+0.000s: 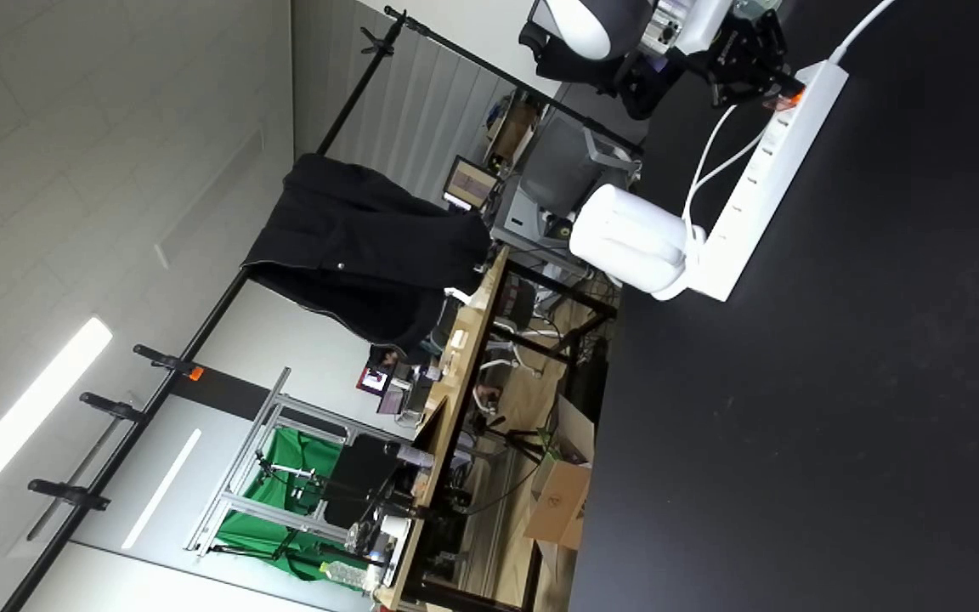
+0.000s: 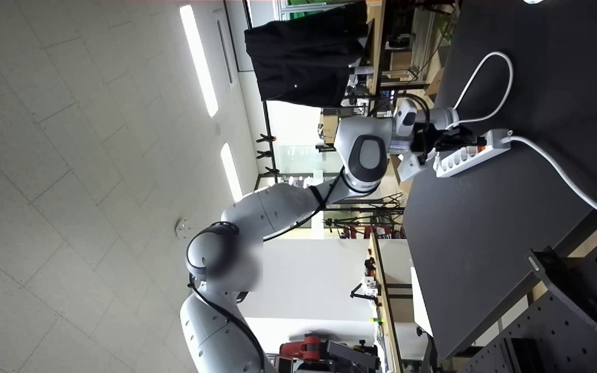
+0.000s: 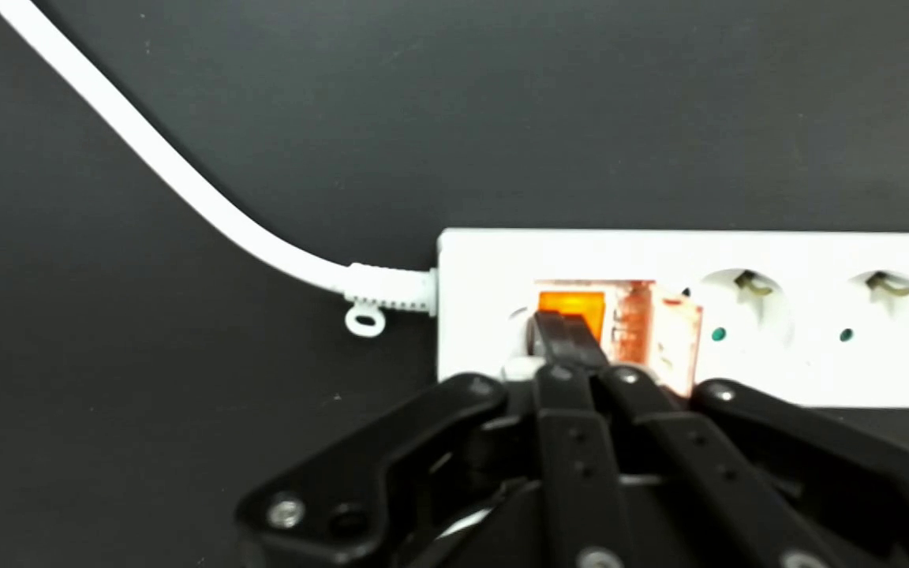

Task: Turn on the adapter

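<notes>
Black two-finger gripper (image 3: 568,330) is pinched together over the orange rectangular rocker (image 3: 581,303) on that long white plastic power strip (image 3: 809,315) lying on the black tabletop (image 3: 660,118), so I'd push straight down, dodging the see-through plastic flap (image 3: 678,335).

No readable text or numbers, marking (image 1: 551,501) on cardboard box (image 1: 564,513) too small

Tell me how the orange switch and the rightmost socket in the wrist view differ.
Colour: the orange switch stands out brightly, while the rightmost socket is white. Shape: the switch shows straight edges; the socket is round. View: the switch is partly hidden behind the shut gripper; nothing blocks the socket. Both are set in the same face of the white power strip.
</notes>
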Robot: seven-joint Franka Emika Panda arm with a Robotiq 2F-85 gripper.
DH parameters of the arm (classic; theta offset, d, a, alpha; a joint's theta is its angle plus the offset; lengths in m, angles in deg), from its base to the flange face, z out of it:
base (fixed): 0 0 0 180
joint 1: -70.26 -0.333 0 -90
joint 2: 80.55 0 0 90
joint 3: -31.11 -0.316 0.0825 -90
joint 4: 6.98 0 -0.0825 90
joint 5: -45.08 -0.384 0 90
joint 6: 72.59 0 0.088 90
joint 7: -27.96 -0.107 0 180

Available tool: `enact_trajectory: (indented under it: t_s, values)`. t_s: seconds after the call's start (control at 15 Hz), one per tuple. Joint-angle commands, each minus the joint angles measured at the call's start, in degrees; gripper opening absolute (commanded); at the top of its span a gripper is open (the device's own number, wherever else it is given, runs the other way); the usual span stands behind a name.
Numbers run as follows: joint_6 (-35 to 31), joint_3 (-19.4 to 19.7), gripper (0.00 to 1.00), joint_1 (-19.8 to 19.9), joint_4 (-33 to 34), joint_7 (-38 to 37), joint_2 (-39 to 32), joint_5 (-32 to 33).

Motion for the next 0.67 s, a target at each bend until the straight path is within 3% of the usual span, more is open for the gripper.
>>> enact_trajectory:
  t_s: [0.0, 0.27, 0.6]
  values:
    - [-2.0, -0.3, 0.0, 0.0, 1.0, -1.9, -3.5, 0.9]
    - [0.5, -2.6, 0.0, 0.7, -4.5, 1.4, 4.9, 0.6]
    - [-2.0, -3.5, 0.0, -2.1, -15.8, 3.3, 16.6, 1.8]
